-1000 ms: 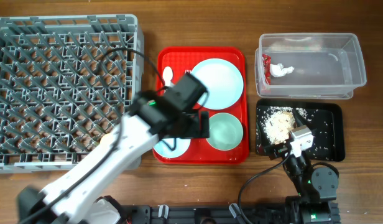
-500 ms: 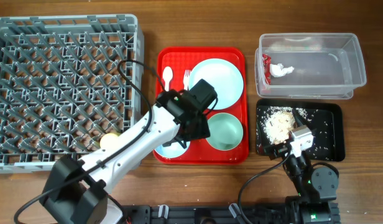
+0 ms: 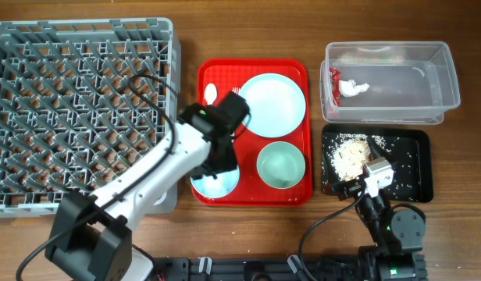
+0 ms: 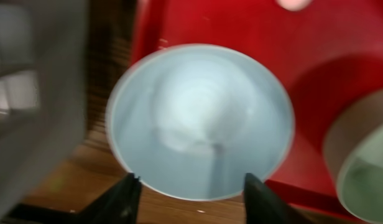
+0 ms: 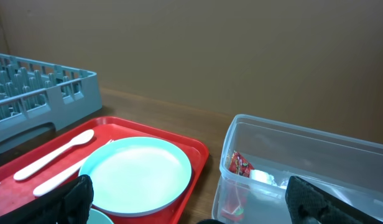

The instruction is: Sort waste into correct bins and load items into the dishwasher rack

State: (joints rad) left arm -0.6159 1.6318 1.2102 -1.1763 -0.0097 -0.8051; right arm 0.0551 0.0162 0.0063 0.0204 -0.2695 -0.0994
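Note:
My left gripper (image 3: 215, 167) hangs open over a pale blue-green bowl (image 3: 217, 184) at the red tray's front left. In the left wrist view the bowl (image 4: 201, 118) sits in the middle of the frame and the open, empty gripper (image 4: 191, 200) shows at its near rim. A second bowl (image 3: 281, 165), the pale-blue plate (image 3: 273, 103) and the white spoon (image 3: 211, 94) lie on the tray; the fork is mostly hidden. The wrapper (image 3: 351, 87) lies in the clear tub (image 3: 428, 78). The food scraps (image 3: 351, 154) lie in the black tray (image 3: 408, 168). My right gripper (image 3: 358, 187) is open and empty. The yellow cup is hidden.
The grey dishwasher rack (image 3: 76, 109) fills the left side. The red serving tray (image 3: 203, 74) sits in the middle. The right wrist view shows the plate (image 5: 138, 171), spoon (image 5: 55, 154), tub (image 5: 316, 155) with the wrapper (image 5: 238, 167), and the rack's corner (image 5: 42, 78).
My left gripper has moved left across the red tray, from between the two bowls to above the front-left bowl. The right arm has not moved.

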